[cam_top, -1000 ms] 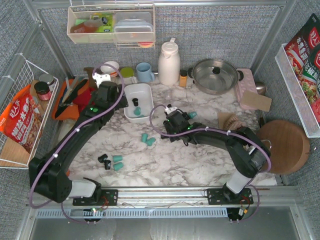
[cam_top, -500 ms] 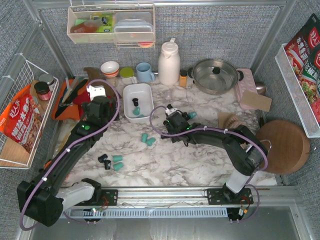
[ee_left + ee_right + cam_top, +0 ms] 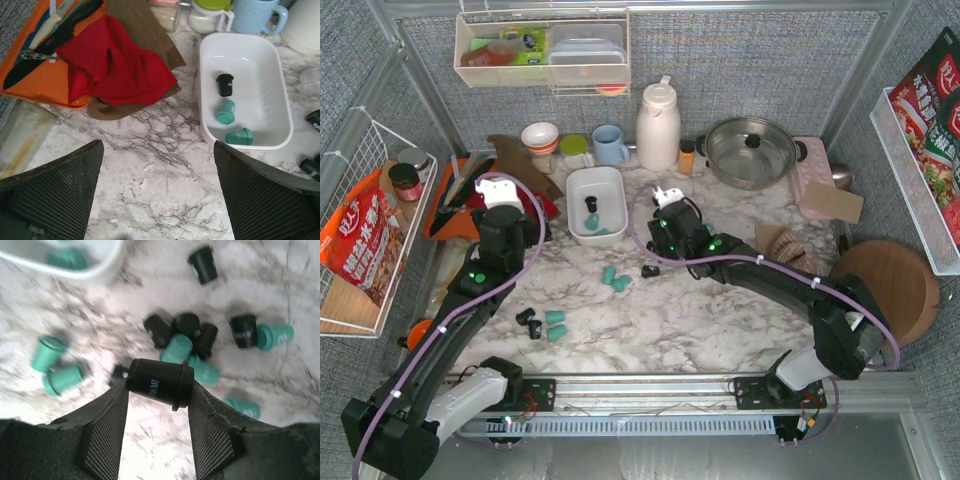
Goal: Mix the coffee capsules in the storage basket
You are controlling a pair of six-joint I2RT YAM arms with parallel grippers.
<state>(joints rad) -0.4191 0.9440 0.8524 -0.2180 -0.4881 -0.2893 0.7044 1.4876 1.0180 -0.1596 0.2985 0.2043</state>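
With the left gripper (image 3: 156, 150) hanging open, I'm pinching a black tapered coffee capsule (image 3: 159, 381) crosswise in the right gripper (image 3: 159, 388) just right of the white plastic basket (image 3: 610, 180), risking it rolling out early.

I see a white jug (image 3: 658, 125) between a blue mug (image 3: 610, 144) and a steel pan (image 3: 750, 150) at the back, and a red cloth (image 3: 120, 65) lapping an orange tray (image 3: 32, 86) with a knife (image 3: 60, 37).
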